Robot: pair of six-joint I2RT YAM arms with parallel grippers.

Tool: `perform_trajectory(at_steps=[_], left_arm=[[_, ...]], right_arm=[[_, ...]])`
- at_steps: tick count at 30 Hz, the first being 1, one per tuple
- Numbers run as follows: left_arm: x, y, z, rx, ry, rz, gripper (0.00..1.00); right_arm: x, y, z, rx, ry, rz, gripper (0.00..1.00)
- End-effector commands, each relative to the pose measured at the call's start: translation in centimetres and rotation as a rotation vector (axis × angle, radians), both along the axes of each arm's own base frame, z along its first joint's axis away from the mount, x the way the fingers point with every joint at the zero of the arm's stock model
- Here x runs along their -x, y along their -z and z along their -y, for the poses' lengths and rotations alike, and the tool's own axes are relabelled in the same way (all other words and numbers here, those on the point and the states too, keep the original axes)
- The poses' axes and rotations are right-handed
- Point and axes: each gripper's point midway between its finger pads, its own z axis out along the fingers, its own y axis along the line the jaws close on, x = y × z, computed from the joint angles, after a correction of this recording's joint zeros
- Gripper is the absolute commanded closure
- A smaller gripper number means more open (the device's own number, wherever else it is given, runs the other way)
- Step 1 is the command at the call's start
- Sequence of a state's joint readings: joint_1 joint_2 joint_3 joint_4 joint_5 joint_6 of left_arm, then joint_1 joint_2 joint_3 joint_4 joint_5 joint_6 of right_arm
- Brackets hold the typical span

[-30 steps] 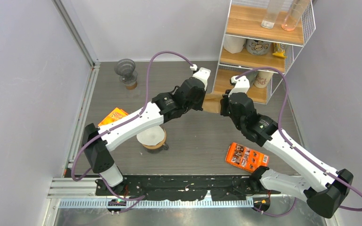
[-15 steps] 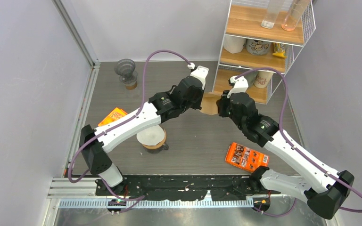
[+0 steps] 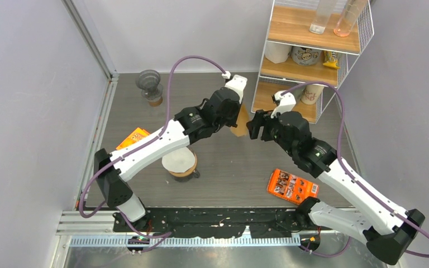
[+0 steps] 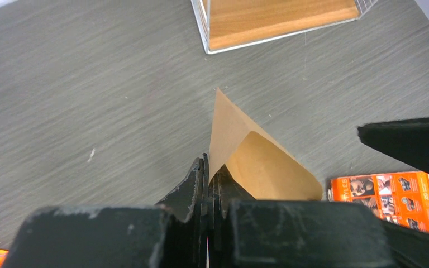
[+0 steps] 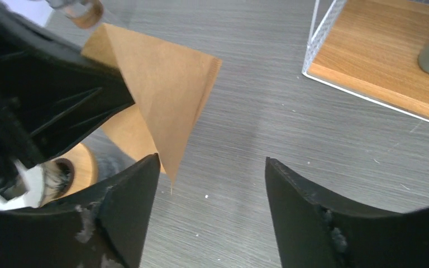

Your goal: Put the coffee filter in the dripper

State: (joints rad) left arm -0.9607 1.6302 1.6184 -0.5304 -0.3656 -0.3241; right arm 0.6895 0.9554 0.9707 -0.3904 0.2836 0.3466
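Top view: bright, even, diffuse light from above; faint, soft shadows under the arms on the table (image 3: 139, 111); no glare; sharp throughout, upright lines leaning mildly at the frame's sides. Left wrist view: table grain and coffee filter (image 4: 232, 128) crisp, evenly lit, the inner fold slightly darker; left gripper (image 4: 208, 167) at the lower edge dark, soft-focused. Right wrist view: right gripper (image 5: 212, 162) near-black, blurred along the bottom; upper left corner out of focus; shelf (image 5: 380, 67) at upper right mildly soft.

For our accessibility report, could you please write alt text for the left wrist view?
The left tool is shut on a folded brown paper coffee filter, held over a grey table. A wooden shelf base lies beyond, with an orange packet at right.
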Motion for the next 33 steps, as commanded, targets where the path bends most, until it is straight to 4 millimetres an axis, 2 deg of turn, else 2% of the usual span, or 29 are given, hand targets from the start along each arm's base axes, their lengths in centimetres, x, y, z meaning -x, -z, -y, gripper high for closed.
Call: perform_trajectory(at_steps=[1, 4, 5, 6, 11, 15, 18, 20, 23, 29, 33], left_arm=[[-1.8, -2.8, -1.3, -0.024, -0.058, 0.065, 1.0], [-3.1, -3.3, -3.0, -0.063, -0.102, 0.069, 1.0], [-3.7, -3.7, -3.9, -0.077, -0.129, 0.082, 1.0], [-4.4, -4.1, -4.9, -0.091, -0.157, 0.096, 1.0], [-7.6, -6.5, -10.7, -0.096, -0.305, 0.105, 1.0], [-9.7, -7.5, -15.8, -0.139, -0.397, 0.119, 1.0], [-10.5, -8.2, -19.4, -0.152, -0.464, 0.121, 1.0], [-11.4, -8.3, -22.0, -0.164, -0.487, 0.127, 1.0], [-12.1, -7.7, -24.6, -0.213, -0.424, 0.112, 1.0], [-13.3, -7.2, -30.4, -0.267, -0.423, 0.072, 1.0], [-13.8, -6.2, -32.4, -0.249, -0.44, 0.044, 1.0]], right_arm=[[1.1, -4.3, 0.0, -0.093, -0.05, 0.126, 0.19], [1.4, -5.1, 1.1, -0.11, -0.022, 0.177, 0.03], [1.3, -4.7, 1.7, -0.102, 0.008, 0.18, 0.0], [1.4, -4.9, 2.2, -0.105, 0.025, 0.194, 0.03], [0.9, -4.1, 4.2, -0.069, 0.13, 0.205, 0.04], [0.4, -3.8, 4.4, -0.044, 0.141, 0.2, 0.04], [-0.2, -3.7, 4.1, -0.023, 0.14, 0.191, 0.05], [-0.5, -3.7, 3.8, -0.008, 0.131, 0.187, 0.05], [-0.9, -3.4, 3.5, 0.015, 0.118, 0.18, 0.05], [-1.3, -3.3, 3.3, 0.028, 0.116, 0.173, 0.05], [-1.5, -3.3, 3.2, 0.038, 0.116, 0.163, 0.05]])
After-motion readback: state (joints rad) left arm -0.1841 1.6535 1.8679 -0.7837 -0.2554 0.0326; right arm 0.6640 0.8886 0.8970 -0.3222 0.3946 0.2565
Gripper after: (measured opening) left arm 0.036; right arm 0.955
